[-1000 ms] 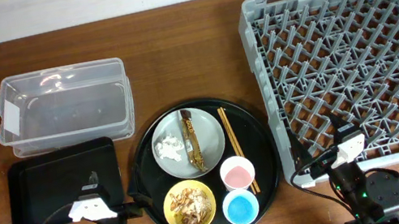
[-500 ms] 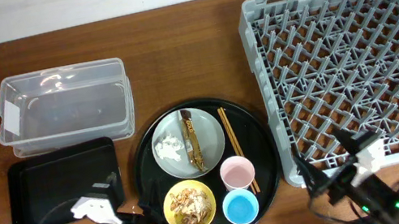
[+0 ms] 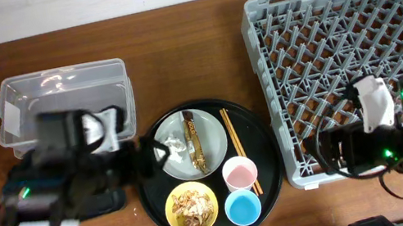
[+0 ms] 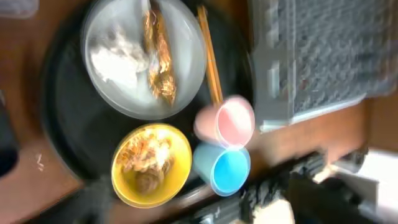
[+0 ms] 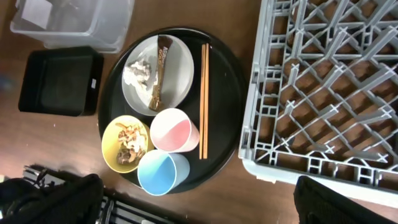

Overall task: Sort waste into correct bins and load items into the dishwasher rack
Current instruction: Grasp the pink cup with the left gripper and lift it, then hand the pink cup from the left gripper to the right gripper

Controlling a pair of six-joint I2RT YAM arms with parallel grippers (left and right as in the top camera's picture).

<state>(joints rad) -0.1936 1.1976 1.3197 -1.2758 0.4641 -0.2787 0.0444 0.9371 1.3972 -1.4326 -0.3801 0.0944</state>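
A white plate point(image 3: 192, 154) on the round black tray holds a crumpled tissue point(image 3: 172, 146) and a brown-gold wrapper point(image 3: 195, 141). Chopsticks point(image 3: 236, 150) lie beside it. A yellow bowl point(image 3: 191, 207) holds tan scraps point(image 5: 129, 140). A pink cup point(image 3: 239, 174) and a blue cup point(image 3: 242, 208) stand upright. The clear box point(image 3: 67, 103) is at the far left; the black tray point(image 5: 59, 81) lies below it, mostly under my left arm. The grey rack point(image 3: 350, 37) is on the right. My left gripper point(image 3: 148, 154) hovers at the round tray's left edge, open and empty. My right gripper point(image 5: 196, 208) is open and empty.
The round black tray point(image 3: 262, 148) lies between the bins and the rack. My right arm point(image 3: 387, 130) hangs over the rack's front edge. The left wrist view is blurred. Brown table surface shows around everything.
Both arms have risen from the table's front edge. The left arm now covers the black tray; the right arm is over the rack's front part. No object has moved.
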